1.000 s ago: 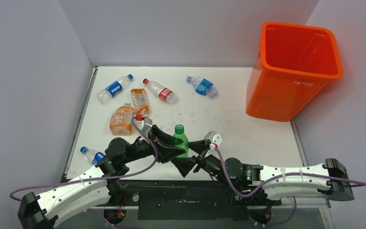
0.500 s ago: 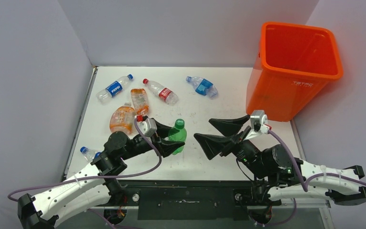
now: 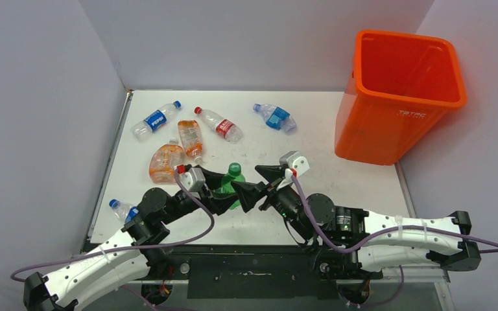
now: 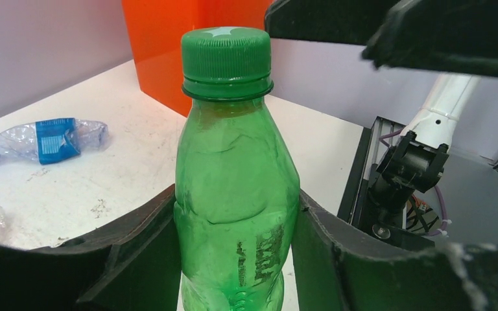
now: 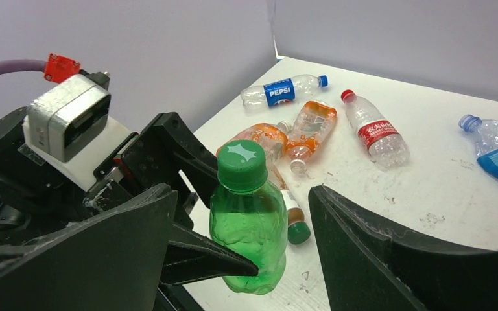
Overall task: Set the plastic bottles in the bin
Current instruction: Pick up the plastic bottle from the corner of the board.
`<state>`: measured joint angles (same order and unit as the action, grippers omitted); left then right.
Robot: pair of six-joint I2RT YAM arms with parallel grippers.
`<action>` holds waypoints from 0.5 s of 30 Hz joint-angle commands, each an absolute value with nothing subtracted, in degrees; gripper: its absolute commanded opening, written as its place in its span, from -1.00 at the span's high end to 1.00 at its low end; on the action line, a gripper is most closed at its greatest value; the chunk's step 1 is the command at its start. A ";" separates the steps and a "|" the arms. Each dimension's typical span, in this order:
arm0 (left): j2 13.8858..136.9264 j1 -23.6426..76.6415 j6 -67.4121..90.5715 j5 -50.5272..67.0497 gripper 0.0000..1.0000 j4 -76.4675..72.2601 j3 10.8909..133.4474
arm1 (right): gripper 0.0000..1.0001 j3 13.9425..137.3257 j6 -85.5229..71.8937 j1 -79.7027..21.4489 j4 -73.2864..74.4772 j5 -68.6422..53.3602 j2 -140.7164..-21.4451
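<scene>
Green and upright, the bottle (image 3: 231,182) is in the air above the near middle of the table (image 3: 311,162), clamped by the left gripper (image 3: 227,193). The right gripper (image 3: 246,181) has swung back in, jaws spread either side of it (not touching yet), so a handover toward the bin (image 3: 421,113) at the far right looks likely.

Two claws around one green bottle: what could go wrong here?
The left gripper pinches the green bottle while the right gripper stands open around its top. If the left lets go before the right closes, the bottle may drop. The black fingers sit very close and might bump. The bin is tall, so the bottle could hit its rim.
</scene>
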<state>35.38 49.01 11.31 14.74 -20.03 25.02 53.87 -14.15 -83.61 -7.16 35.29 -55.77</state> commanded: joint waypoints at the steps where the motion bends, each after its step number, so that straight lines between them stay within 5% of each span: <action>1: 34.19 48.83 11.41 13.74 1.00 -23.62 25.59 | -0.46 55.84 -15.28 -83.22 -10.60 38.98 -58.06; 10: 34.95 48.89 11.62 15.96 1.00 -23.00 26.28 | -0.24 58.54 -18.48 -78.65 -10.26 35.26 -63.14; 15: 34.24 48.97 11.34 15.91 1.00 -22.78 26.02 | 0.05 57.62 -22.24 -73.82 -10.35 30.35 -64.40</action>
<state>35.22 48.90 11.60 14.74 -19.88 25.02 56.51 -18.72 -77.52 -9.13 34.09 -64.16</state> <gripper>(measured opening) 0.508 0.511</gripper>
